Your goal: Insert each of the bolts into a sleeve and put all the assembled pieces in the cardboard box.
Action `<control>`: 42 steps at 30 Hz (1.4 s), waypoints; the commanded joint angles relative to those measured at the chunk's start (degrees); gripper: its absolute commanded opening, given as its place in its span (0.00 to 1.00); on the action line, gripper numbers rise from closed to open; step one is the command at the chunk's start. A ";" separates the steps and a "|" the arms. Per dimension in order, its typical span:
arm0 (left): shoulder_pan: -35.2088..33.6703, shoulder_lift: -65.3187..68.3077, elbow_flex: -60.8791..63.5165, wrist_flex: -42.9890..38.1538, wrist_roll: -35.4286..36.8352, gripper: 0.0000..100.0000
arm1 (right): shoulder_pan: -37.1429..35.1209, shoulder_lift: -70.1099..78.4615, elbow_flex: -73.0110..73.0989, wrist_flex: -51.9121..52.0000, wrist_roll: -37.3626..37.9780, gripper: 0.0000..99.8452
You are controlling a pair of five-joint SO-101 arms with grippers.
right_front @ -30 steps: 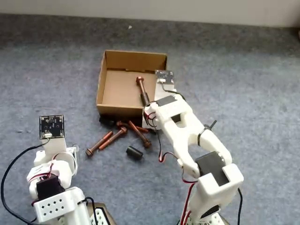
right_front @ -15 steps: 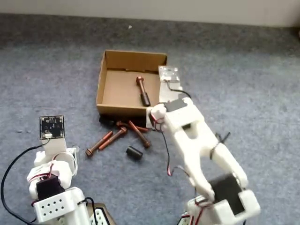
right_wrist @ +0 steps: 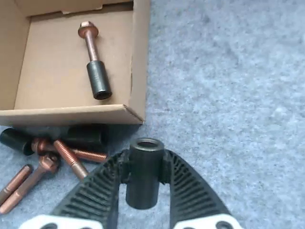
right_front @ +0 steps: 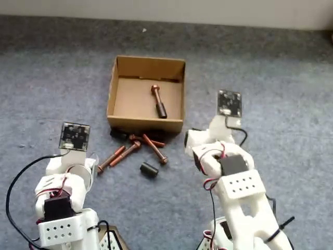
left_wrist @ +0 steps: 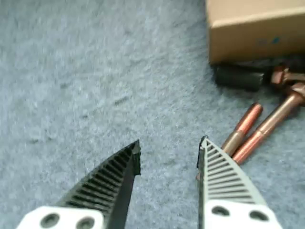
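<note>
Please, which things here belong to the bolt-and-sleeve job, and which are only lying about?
Job:
- brown cardboard box
- copper bolt in a black sleeve, inside it
- loose copper bolts
- loose black cylindrical sleeves
- another black sleeve, in the right hand
- open left hand

Lying about:
- small pale speck on the grey carpet

Sleeve point(right_wrist: 143, 183) sitting between the fingers of the right pincer point(right_wrist: 144, 160), cardboard box point(right_wrist: 66, 114) lying ahead and to its left, assembled bolt point(right_wrist: 94, 64) resting inside, loose bolts point(right_wrist: 71, 161) and spare sleeves point(right_wrist: 86, 136) lying outside its near wall, just ahead and right of the left pincer point(left_wrist: 169, 148).
</note>
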 commanded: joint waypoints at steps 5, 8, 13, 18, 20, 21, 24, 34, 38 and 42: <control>11.21 5.32 -19.12 8.88 -8.88 0.21 | 4.97 -4.09 7.52 -12.62 0.18 0.00; 13.14 15.96 -26.33 10.73 -8.88 0.21 | 6.64 -4.09 9.71 -16.75 0.18 0.00; 19.82 35.74 -35.38 12.13 -11.34 0.21 | 9.01 -4.09 12.18 -21.23 0.18 0.00; 25.19 51.56 -39.25 10.20 -12.57 0.21 | 11.38 -4.09 12.35 -21.67 -4.31 0.00; 26.51 56.84 -39.96 7.74 -12.57 0.21 | 11.47 -4.09 12.35 -21.67 -4.31 0.00; 26.95 59.30 -39.96 6.15 -12.57 0.21 | 11.47 -4.09 12.35 -21.67 -4.31 0.00; 27.74 66.24 -40.04 0.70 -12.57 0.21 | 11.47 -4.09 12.35 -21.67 -4.31 0.00; 28.62 83.65 -45.23 -6.51 -12.40 0.21 | 11.38 -4.09 12.35 -21.49 -4.31 0.00; 29.67 89.27 -49.89 -6.51 -12.48 0.16 | 11.38 -4.09 12.35 -21.41 -4.31 0.00; 32.04 94.73 -52.35 -6.51 -12.48 0.13 | 11.38 -4.09 12.44 -21.41 -4.31 0.00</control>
